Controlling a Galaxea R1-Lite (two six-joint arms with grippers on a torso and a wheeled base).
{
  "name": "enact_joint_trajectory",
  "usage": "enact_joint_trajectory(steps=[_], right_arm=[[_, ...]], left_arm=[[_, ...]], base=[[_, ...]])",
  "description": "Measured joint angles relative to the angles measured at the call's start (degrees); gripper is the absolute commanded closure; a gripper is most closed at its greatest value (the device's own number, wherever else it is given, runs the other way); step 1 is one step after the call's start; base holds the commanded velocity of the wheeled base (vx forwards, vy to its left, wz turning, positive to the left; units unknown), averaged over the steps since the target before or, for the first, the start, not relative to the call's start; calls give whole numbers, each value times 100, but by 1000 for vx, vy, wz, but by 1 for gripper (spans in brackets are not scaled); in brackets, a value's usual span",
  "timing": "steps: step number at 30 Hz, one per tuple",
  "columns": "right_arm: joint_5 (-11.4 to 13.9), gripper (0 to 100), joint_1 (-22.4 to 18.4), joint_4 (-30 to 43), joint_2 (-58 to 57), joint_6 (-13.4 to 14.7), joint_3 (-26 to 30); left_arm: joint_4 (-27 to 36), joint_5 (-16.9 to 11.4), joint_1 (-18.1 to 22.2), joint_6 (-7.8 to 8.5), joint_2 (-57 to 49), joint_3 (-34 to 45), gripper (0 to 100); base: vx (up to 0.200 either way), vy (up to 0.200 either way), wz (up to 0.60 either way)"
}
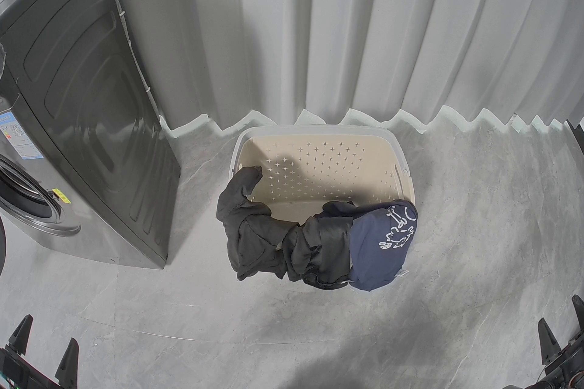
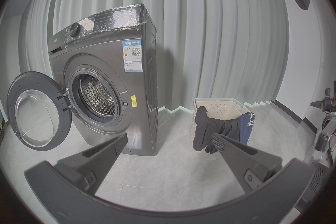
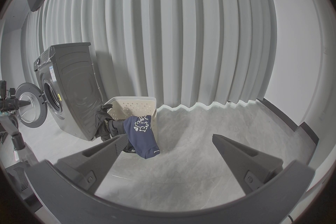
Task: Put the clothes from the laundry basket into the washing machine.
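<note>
A cream laundry basket stands on the floor before the curtain. A black garment and a navy garment with a white print hang over its near rim. The basket with the clothes also shows in the left wrist view, and the navy garment in the right wrist view. The grey washing machine stands to the left, its round door swung open and the drum bare. My left gripper hangs open low at the near left. My right gripper hangs open at the near right.
A pleated grey curtain closes the back. Bare grey floor lies between me and the basket. A dark skirting strip runs along the right wall.
</note>
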Motion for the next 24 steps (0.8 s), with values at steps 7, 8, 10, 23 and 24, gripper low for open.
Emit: enact_joint_trajectory(steps=[7, 8, 10, 23, 24], right_arm=[[-6, 0, -4, 0, 0, 0, 0], [-9, 0, -6, 0, 0, -5, 0], [0, 0, -4, 6, 0, -7, 0], [20, 0, -11, -74, 139, 79, -701], [35, 0, -6, -34, 224, 85, -806]], left_arm=[[-2, 0, 0, 2, -2, 0, 0], [2, 1, 0, 2, -2, 0, 0], [0, 0, 0, 5, 0, 0, 0], [0, 0, 0, 16, 0, 0, 0], [-2, 0, 0, 17, 0, 0, 0]], base=[[29, 0, 0], [0, 0, 0], [0, 0, 0], [0, 0, 0], [0, 0, 0]])
